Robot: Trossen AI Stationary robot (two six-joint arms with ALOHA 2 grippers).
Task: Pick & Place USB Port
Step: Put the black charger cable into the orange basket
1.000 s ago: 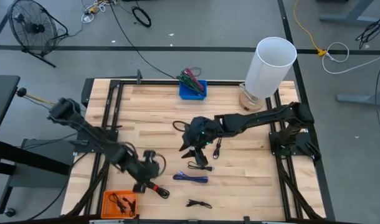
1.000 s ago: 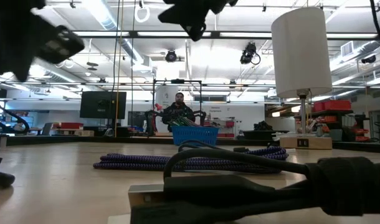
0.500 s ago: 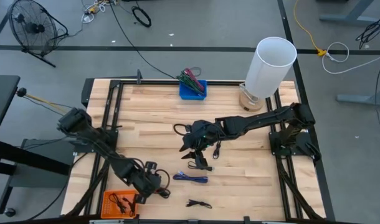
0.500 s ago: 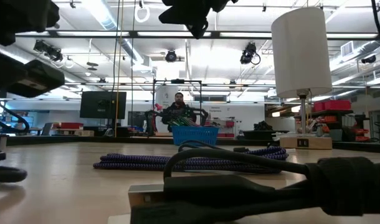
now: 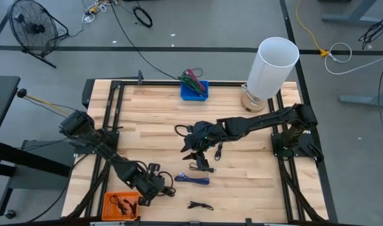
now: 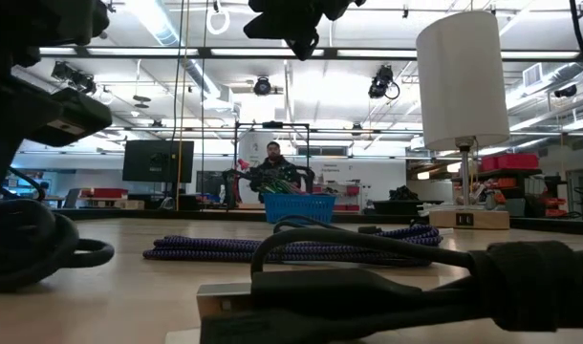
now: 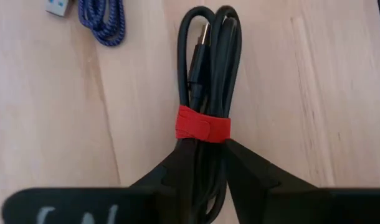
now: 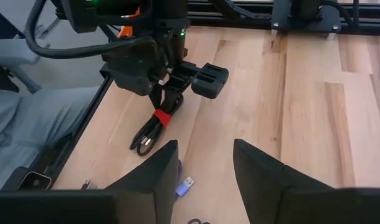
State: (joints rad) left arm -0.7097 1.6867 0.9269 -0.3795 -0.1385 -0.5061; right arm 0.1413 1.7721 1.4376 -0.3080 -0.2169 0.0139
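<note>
A black USB cable bundle point(image 7: 205, 74) tied with a red strap point(image 7: 202, 127) lies on the wood near the table's front left. My left gripper point(image 5: 157, 186) stands over it, shut on it, beside the orange tray point(image 5: 121, 204). The right wrist view shows the same bundle point(image 8: 149, 134) lying on the table below that gripper point(image 8: 167, 99). At the left of the low view its coil point(image 6: 24, 244) rests on the tabletop. Above the table's middle my right gripper point(image 8: 205, 168) hangs open with nothing between its fingers. My left gripper pinches the bundle between its two fingers point(image 7: 177, 165), just behind the red strap point(image 7: 205, 144), near the bundle's middle. The fingers come from above, slanting down, one on each long side. The bundle lies along the table, its looped end point(image 8: 142, 144) on the wood.
A blue braided cable point(image 5: 193, 180) and two loose black cables point(image 5: 202, 167) point(image 5: 199, 205) lie near the front middle. A blue bin point(image 5: 194, 90) stands at the far edge and a tall white cylinder point(image 5: 276, 63) at the far right. The orange tray holds small cables.
My left gripper has sunk toward the table's near edge, carrying the black bundle. The bundle, which hung below the fingers, now lies on the wood.
</note>
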